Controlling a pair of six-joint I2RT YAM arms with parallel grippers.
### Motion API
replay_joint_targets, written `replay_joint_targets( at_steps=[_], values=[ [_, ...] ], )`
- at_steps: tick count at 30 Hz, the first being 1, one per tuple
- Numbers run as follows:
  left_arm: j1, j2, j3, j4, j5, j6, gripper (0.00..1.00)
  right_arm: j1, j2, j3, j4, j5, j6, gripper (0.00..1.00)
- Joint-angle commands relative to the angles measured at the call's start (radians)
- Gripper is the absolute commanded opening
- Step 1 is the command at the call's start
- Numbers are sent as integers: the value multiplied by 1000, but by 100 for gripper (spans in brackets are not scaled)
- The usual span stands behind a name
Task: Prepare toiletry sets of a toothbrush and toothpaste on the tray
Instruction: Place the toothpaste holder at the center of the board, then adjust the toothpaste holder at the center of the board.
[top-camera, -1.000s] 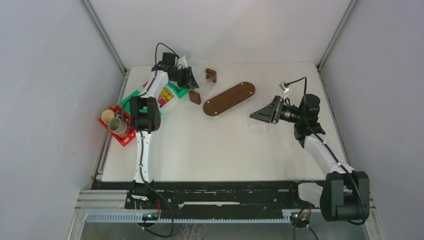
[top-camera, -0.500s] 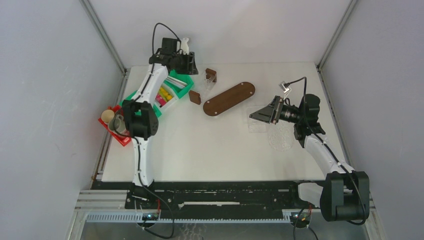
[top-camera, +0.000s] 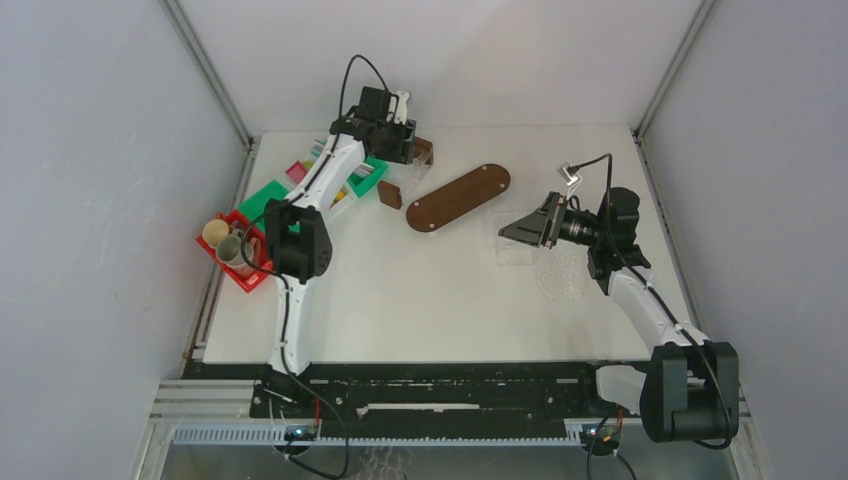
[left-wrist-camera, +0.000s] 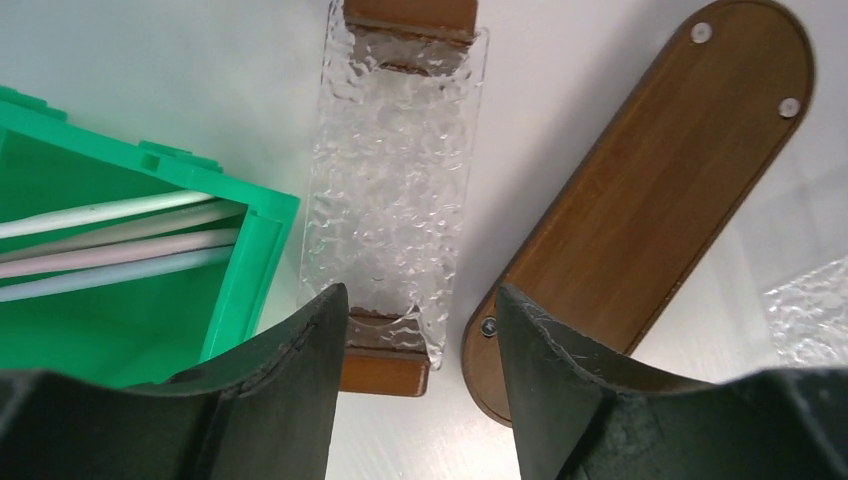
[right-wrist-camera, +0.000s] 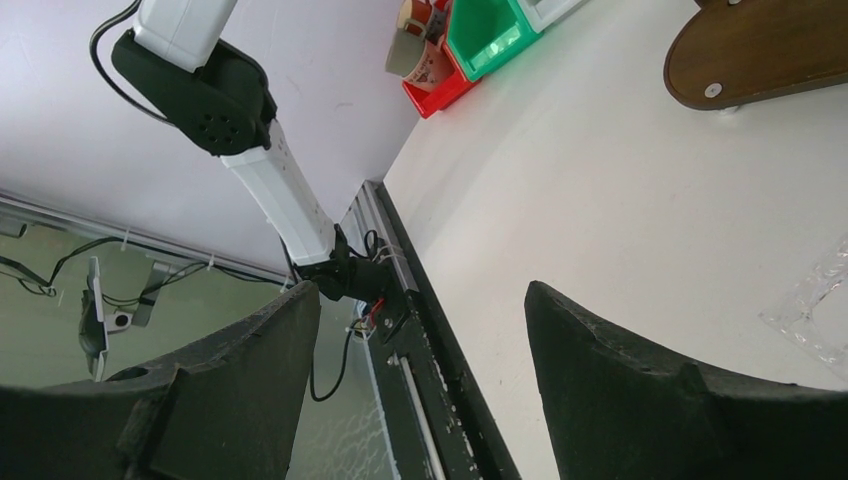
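Near side first: the right gripper (top-camera: 512, 232) hangs mid-right over the white table (top-camera: 400, 310), jaws spread, nothing in them. Two clear bumpy pieces (top-camera: 562, 280) sit under it, with open table to its left. At the left edge, one red bin (top-camera: 250, 278) holds two cups (top-camera: 238, 250). Further back there's one wooden tray (left-wrist-camera: 650, 190), then a green bin (left-wrist-camera: 255, 260) with four toothbrushes (left-wrist-camera: 120, 245). The left gripper (left-wrist-camera: 420, 300) hovers by the grey back wall, jaws apart and empty, over a clear holder (left-wrist-camera: 400, 170).
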Motion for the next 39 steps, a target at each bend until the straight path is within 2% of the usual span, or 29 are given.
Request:
replay_joint_targets(
  at_steps=[1,4,16,21,23,27,32,39],
  values=[
    [7,63,50,-19,-36,6,60,8,5,49,6,-9,-33,83],
    [8,112,96,-52,-21,3,59,11,7,49,7,-8,-36,83],
    [-2,154,86,-30,34,-1,53,10,7,49,4,-6,-43,83],
    [-14,163,91,-27,30,26,44,8,7,49,4,-7,-44,83],
    [-17,166,94,-27,32,36,36,9,6,49,4,-5,-44,83],
    [-23,169,98,-27,40,63,30,9,7,54,-7,-6,-50,83],
    [-34,170,114,-22,64,110,29,9,8,54,-7,-6,-51,83],
    [-47,177,122,20,169,187,30,7,7,54,-7,-6,-53,83]
  ],
)
